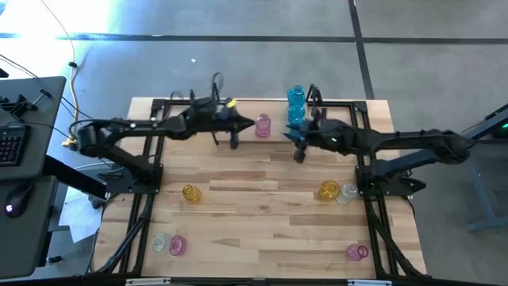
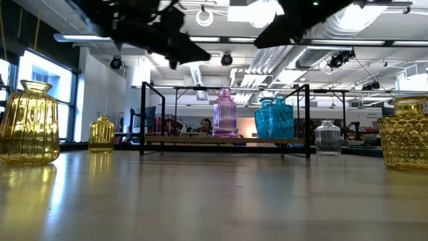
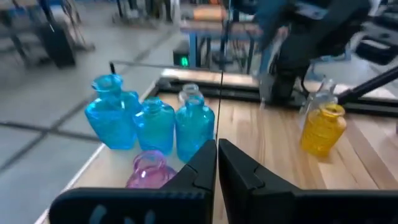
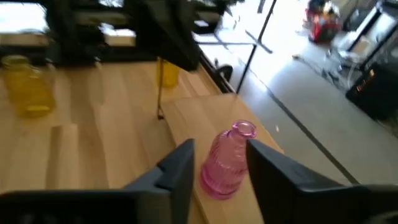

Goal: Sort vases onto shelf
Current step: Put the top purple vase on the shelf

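The shelf [image 1: 313, 97] stands along the table's far edge, a light board in a black rod frame. On it stand a pink vase [image 1: 263, 125] and three blue vases [image 1: 296, 105], all upright on their bases. My left gripper [image 1: 248, 125] hovers shut just left of the pink vase [image 3: 149, 171], with the blue vases [image 3: 155, 124] beyond it. My right gripper [image 1: 292, 137] hangs open to the right of the pink vase [image 4: 227, 162], which shows ahead between its fingers without touching them. In the low view both grippers are above the shelf [image 2: 227, 139].
Loose vases stand on the tabletop: a yellow one [image 1: 190, 193] at the left, a yellow [image 1: 329, 191] and a clear one [image 1: 347, 193] at the right, and a clear [image 1: 161, 242] and two pink ones [image 1: 177, 245] [image 1: 355, 252] near the front edge. A desk with a keyboard [image 1: 12, 144] stands off the table's left.
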Tool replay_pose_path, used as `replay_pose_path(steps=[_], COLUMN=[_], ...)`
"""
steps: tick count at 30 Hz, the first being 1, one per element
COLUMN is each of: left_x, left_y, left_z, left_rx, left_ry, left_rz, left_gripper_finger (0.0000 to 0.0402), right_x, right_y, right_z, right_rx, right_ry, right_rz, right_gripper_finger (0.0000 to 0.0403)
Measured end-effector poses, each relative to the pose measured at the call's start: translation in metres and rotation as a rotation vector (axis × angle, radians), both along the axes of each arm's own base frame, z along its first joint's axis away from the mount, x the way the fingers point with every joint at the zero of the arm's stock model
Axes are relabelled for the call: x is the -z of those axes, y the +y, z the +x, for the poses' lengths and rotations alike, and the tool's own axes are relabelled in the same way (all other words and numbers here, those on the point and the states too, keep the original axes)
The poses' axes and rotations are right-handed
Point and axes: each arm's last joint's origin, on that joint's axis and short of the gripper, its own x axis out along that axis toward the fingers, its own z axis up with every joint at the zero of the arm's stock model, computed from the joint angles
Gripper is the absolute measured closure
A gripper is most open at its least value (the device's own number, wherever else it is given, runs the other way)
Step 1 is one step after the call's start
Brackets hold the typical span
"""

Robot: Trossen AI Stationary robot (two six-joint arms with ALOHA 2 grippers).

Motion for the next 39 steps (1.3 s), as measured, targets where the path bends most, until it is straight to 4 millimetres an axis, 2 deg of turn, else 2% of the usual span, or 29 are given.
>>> replay_pose_path(steps=[5, 9, 14, 18, 22, 31, 39], left_x=[0.014, 0.025, 0.035, 0.036, 0.032, 0.031, 0.031], left_y=[-0.011, -0.016, -0.02, -0.022, -0.023, -0.023, -0.023], left_z=[-0.04, -0.06, -0.076, -0.081, -0.083, -0.084, -0.084], left_rx=[-0.044, -0.062, -0.073, -0.073, -0.093, -0.094, -0.095], left_ry=[-0.108, -0.133, -0.119, -0.123, -0.135, -0.137, -0.137], left_rz=[0.048, 0.061, 0.06, 0.091, 0.098, 0.098, 0.096], left_gripper_finger=[0.0396, 0.0396, 0.0396, 0.0396, 0.0396, 0.0396, 0.0396], right_x=[-0.021, -0.03, -0.03, -0.023, -0.012, -0.001, 0.009], right_y=[-0.017, -0.035, -0.054, -0.067, -0.078, -0.096, -0.103], right_z=[0.035, 0.065, 0.097, 0.116, 0.124, 0.123, 0.129], right_rx=[0.065, 0.117, 0.136, 0.145, 0.177, 0.238, 0.217], right_ry=[0.113, 0.216, 0.346, 0.41, 0.448, 0.467, 0.472], right_rz=[0.061, 0.11, 0.148, 0.176, 0.203, 0.239, 0.275], right_gripper_finger=[0.0196, 0.0155, 0.014, 0.0139, 0.0139, 0.0139, 0.0139])
